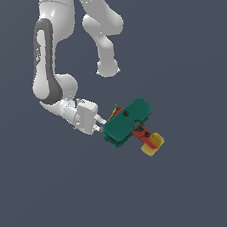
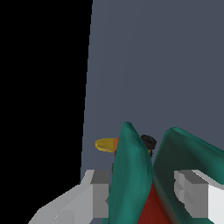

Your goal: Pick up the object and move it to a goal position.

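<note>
- Plain dark grey-blue background is seen behind everything in the exterior view; no edge or support is shown.
- The white arm [image 1: 54, 67] is bent downward, with the gripper [image 1: 103, 124] turned toward the exterior view's right.
- The toy airplane [image 1: 129, 123] is not yet held by the gripper, the end of its teal wing block at the open fingers, its yellow tail pointed away.
- In the wrist view, both grey fingers [image 2: 101, 197] stand wide apart at the wing block [image 2: 131, 175], with a gap between the right finger and the near wing.

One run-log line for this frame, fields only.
phase: approach | gripper: open, empty | contact: no grip, fingers open around the end of the teal wing block | goal marker: none visible
</note>
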`<state>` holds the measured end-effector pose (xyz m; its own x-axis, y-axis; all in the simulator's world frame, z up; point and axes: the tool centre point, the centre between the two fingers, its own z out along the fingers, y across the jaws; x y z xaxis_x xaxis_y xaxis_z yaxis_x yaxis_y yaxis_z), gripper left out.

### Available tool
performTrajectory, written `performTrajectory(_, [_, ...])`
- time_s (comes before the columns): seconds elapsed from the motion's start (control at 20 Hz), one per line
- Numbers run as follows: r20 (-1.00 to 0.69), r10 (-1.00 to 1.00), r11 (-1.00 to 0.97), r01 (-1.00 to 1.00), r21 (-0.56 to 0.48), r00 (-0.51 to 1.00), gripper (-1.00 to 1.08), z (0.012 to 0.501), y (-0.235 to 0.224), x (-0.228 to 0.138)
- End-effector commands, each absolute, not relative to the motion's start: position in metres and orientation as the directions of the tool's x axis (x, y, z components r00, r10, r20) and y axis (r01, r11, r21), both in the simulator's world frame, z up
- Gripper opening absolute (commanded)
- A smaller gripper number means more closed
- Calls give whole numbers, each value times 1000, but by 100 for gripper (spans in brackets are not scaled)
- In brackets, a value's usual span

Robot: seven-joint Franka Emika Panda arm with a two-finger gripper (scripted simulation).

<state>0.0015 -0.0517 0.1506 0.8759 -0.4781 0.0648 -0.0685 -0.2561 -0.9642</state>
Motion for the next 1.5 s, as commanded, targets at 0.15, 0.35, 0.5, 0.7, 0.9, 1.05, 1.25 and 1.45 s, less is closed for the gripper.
performTrajectory(0.15, [65,-478,-256,-68,-964,876,28,148,-44,6])
performTrajectory(0.35, [65,-479,-255,-68,-965,875,28,143,-26,15])
performTrajectory(0.5, [64,-480,-254,-68,-965,875,28,142,-22,17])
performTrajectory(0.7, [64,-480,-254,-68,-965,875,-100,142,-22,17])
performTrajectory(0.9, [64,-480,-254,-68,-965,875,-100,142,-22,17])
performTrajectory(1.05, [64,-480,-253,-68,-965,875,-100,142,-22,17])
performTrajectory(1.25, [64,-480,-253,-68,-965,875,-100,148,-14,22])
performTrajectory(1.45, [64,-480,-252,-68,-965,875,-100,166,6,34])
